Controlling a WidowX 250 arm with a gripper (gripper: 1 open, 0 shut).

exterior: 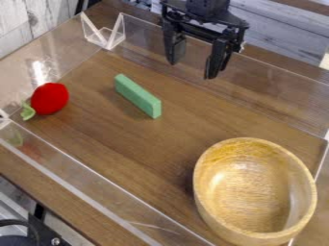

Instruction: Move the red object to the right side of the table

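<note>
A black robot gripper (194,61) hangs above the far middle of the table (193,120), its two dark fingers (216,61) spread apart and pointing down, with nothing between them. The tips hover clear of the wood-grain surface and touch no object.

The red object (50,98), a small round toy fruit with a green leafy stub at its lower left, rests at the left edge of the table as the camera sees it, close against the low clear acrylic wall (77,168) that rims the tabletop. It sits well apart from the gripper.

A green rectangular block (137,95) lies flat on the table between the fruit and the gripper, angled so its long side runs from upper left to lower right. It touches neither.

A large round wooden bowl (255,189) stands upright in the near right corner, its pale interior open to the camera, with nothing visible in it. It is far larger than the fruit and well apart from it.

At the far left corner, a small clear acrylic piece (103,32) folded into a V shape stands just beyond the wall.

No brand, label or legible writing shows on the gripper, the objects or the table.
</note>
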